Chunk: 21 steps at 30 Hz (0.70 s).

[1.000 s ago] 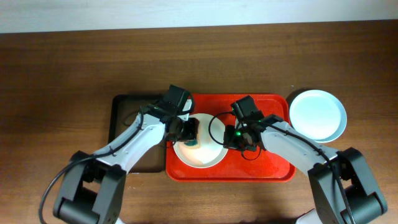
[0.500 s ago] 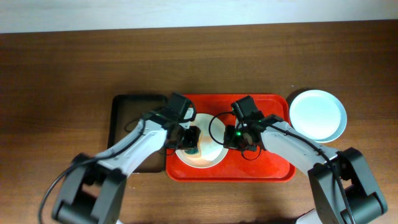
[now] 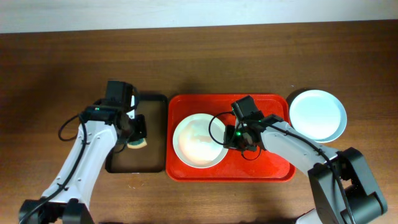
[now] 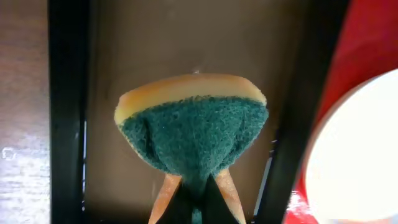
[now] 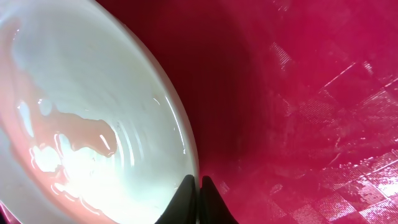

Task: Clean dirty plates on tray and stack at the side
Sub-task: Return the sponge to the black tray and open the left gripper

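The right gripper (image 5: 199,186) is pinched shut on the right rim of one glossy, round white plate (image 3: 198,142) on the textured red tray (image 3: 273,167). The left gripper (image 4: 196,190) squeezes one fuzzy green-and-yellow sponge (image 4: 193,134) above the brown tray (image 3: 124,163). A pale plate (image 3: 317,115) sits far right on the wood.

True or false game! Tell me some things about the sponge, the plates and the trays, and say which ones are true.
1. The left gripper is pinching a sponge that has a green scrubby side. True.
2. The sponge hangs over the red tray. False: it is over the dark brown tray, left of the red one.
3. The right gripper is shut on the rim of the pale plate that lies on the red tray. True.
4. The blue plate lies in the middle of the red tray. False: it sits on the table, at the red tray's right end.
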{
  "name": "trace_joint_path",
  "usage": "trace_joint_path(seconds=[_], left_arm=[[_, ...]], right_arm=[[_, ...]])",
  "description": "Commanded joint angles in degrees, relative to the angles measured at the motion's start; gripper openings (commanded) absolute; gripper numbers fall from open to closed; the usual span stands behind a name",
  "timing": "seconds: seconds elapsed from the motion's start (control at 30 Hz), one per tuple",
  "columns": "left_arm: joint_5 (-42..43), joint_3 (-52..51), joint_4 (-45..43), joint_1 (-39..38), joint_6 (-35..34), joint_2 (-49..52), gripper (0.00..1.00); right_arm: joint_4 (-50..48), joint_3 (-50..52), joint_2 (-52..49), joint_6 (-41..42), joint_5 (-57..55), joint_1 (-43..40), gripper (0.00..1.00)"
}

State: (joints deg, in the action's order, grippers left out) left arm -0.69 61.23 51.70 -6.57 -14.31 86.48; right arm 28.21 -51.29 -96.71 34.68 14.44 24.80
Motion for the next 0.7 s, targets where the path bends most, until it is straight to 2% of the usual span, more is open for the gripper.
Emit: trace_joint_path(seconds=[0.0,0.07,0.2,0.37,0.67], left_arm=[[-2.1,-5.8,-4.9,0.2,1.2,0.4,0.00],[-1.8,-9.0,-8.2,0.2,1.2,0.9,0.00],[5.0,-12.2,-13.0,0.2,8.0,1.5,0.00],[5.0,-12.2,-20.0,0.2,10.8,1.6,0.00],[6.5,-11.9,-21.3,-4.3,10.5,6.4,0.00]], right_arm=[[-0.2,0.3,-0.4,0.3,-0.1,0.4,0.04],[-0.2,0.3,-0.4,0.3,-0.1,0.4,0.04],[-0.2,0.3,-0.4,0.3,-0.1,0.4,0.04],[-0.2,0.3,-0.4,0.2,-0.1,0.4,0.04],[-0.6,0.3,-0.4,0.3,-0.1,0.4,0.04]])
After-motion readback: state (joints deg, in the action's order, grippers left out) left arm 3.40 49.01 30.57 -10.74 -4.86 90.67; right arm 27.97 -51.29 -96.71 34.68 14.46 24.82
